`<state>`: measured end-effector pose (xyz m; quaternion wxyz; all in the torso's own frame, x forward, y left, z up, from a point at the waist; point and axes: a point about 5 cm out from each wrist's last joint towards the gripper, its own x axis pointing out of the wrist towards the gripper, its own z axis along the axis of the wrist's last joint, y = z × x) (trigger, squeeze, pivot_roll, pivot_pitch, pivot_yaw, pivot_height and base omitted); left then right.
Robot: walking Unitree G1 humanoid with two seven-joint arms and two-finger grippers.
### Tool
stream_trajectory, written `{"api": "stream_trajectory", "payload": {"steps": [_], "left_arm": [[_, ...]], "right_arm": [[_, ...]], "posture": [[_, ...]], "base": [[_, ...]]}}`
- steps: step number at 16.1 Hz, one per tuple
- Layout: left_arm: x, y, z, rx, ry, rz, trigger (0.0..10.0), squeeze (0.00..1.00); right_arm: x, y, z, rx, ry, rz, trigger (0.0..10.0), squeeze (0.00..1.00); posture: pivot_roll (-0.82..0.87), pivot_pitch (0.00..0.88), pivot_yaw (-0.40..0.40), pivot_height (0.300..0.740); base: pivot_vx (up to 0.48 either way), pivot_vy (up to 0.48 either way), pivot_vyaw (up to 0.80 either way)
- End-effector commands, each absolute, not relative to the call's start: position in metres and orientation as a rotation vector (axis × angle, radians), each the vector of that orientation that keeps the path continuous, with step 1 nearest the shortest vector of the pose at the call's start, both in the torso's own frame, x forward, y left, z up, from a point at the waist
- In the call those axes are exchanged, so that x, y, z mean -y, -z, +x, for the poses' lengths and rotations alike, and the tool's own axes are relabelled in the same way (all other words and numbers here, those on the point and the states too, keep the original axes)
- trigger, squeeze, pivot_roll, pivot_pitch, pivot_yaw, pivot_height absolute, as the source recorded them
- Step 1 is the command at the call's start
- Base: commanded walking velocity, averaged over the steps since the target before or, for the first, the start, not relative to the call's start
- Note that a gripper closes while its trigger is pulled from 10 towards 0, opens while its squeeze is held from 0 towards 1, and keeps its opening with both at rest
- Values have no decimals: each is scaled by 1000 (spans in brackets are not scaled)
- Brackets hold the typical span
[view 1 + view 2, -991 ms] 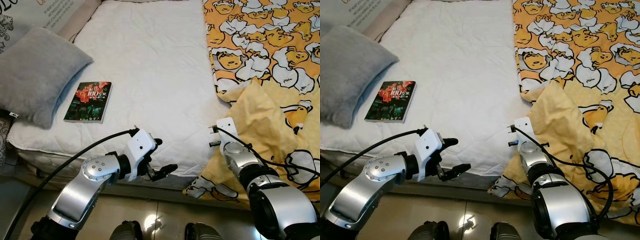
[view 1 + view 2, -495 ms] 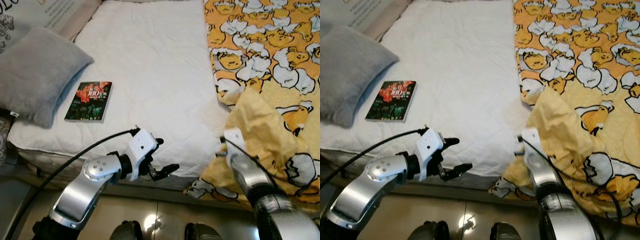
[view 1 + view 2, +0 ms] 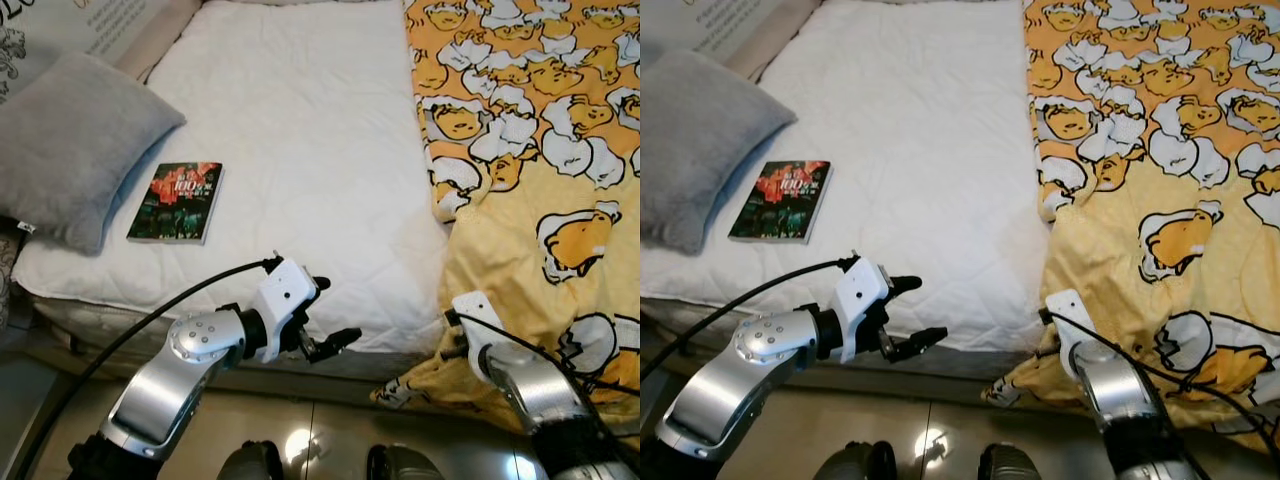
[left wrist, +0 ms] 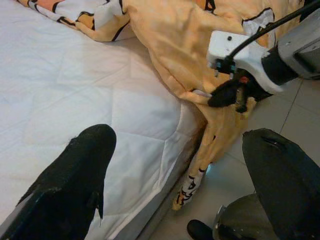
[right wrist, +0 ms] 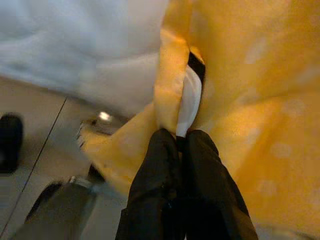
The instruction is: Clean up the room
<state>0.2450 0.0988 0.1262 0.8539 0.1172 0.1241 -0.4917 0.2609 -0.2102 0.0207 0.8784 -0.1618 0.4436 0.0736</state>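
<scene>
At the bed's foot corner, the right gripper [image 5: 181, 150] pinches a fold of the yellow duck-print blanket [image 3: 540, 150], which spreads up the mattress [image 3: 300, 130] beyond it. Left gripper [image 3: 325, 318] hovers with fingers parted, the book [image 3: 177, 203] lying farther up.

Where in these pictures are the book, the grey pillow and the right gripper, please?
book [image 3: 177, 203], left eye view, middle of its cover.
grey pillow [image 3: 75, 140], left eye view, centre of its top face.
right gripper [image 5: 181, 142], right wrist view, between fingertips pinching the yellow blanket [image 3: 540, 180].
</scene>
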Motion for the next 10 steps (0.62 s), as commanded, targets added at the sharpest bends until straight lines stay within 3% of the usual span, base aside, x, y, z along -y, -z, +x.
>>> {"api": "stream_trajectory", "payload": {"steps": [1,10], "left_arm": [[-97,-127,243,-253,1041,252,10000,0],[-98,-127,244,-261,1048,264,10000,0]], "right_arm": [[210,-21,257,-953,-174,-329,0,0],[203,-3,213,-1221,-327,-343,0,0]], "posture": [[-46,125,16,740],[-43,119,21,740]], "base": [[0,0,0],[0,0,0]]}}
